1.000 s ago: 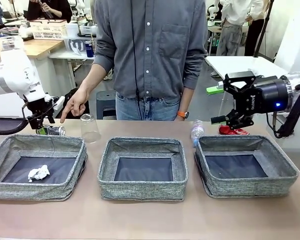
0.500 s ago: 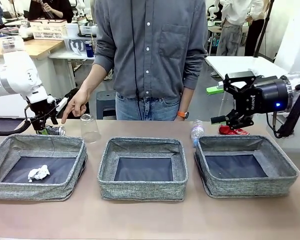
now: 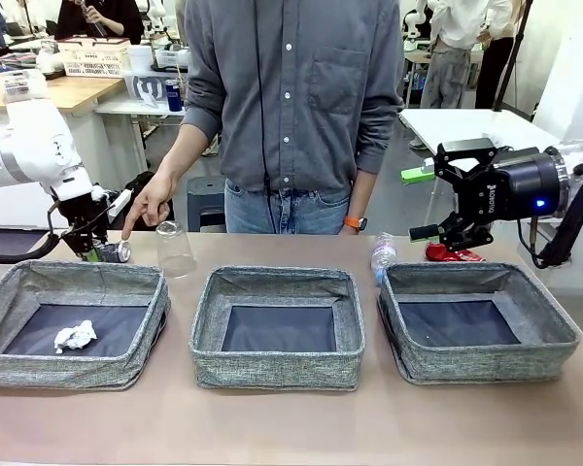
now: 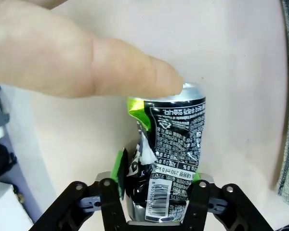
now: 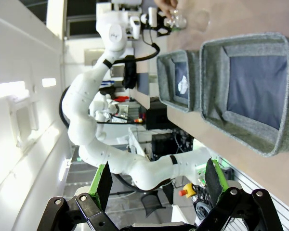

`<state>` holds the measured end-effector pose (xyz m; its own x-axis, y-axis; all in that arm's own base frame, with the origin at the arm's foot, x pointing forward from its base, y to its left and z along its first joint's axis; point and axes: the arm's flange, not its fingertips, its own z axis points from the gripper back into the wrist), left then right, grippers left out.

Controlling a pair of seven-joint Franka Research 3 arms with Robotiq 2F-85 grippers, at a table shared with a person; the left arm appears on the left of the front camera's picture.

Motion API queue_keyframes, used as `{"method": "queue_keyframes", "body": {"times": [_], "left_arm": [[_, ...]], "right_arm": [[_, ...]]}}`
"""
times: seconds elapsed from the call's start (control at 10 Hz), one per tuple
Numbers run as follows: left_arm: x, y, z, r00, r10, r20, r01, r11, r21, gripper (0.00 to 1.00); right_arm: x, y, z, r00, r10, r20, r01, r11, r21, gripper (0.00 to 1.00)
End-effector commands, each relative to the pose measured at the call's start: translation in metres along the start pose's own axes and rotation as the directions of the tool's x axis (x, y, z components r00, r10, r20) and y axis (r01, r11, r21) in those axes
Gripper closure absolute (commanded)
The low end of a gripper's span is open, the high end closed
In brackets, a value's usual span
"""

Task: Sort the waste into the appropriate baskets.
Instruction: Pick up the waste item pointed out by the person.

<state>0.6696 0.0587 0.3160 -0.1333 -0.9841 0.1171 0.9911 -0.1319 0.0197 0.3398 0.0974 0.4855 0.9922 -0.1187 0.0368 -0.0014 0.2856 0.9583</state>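
A person stands across the table (image 3: 272, 427), one hand (image 3: 146, 206) lowered at its far left. Of three grey baskets, the left basket (image 3: 73, 371) holds a tissue (image 3: 75, 336); the middle basket (image 3: 277, 371) and right basket (image 3: 486, 366) have bare bottoms. The right gripper (image 3: 432, 194) hangs with its jaws wide apart, holding nothing. The left gripper (image 4: 156, 178) is clamped on the dark can (image 4: 176, 139) behind the left basket, and the person's fingertip touches the can's top. A cup (image 3: 175, 249) stands nearby. A bottle (image 3: 382, 257) and a red can (image 3: 452, 254) lie behind the right basket.

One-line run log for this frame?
left pincer shut on dented dark drink can | person's finger touching can rim | right pincer open, empty
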Motion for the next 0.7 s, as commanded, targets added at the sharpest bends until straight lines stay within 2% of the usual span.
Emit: {"method": "queue_keyframes", "body": {"times": [0.0, 0.6], "left_arm": [[-0.0017, 0.0023, 0.0012, 1.0, -0.026, -0.002, 0.026, 1.0, 0.009, 1.0], [0.0021, -0.0046, 0.0094, 1.0, -0.004, -0.014, 0.004, 1.0, -0.006, 1.0]], "right_arm": [[0.0008, 0.0044, -0.0011, 1.0, -0.014, 0.005, 0.014, 1.0, 0.026, 0.0], [0.0008, 0.0044, -0.0011, 1.0, -0.014, 0.005, 0.014, 1.0, 0.026, 0.0]]}}
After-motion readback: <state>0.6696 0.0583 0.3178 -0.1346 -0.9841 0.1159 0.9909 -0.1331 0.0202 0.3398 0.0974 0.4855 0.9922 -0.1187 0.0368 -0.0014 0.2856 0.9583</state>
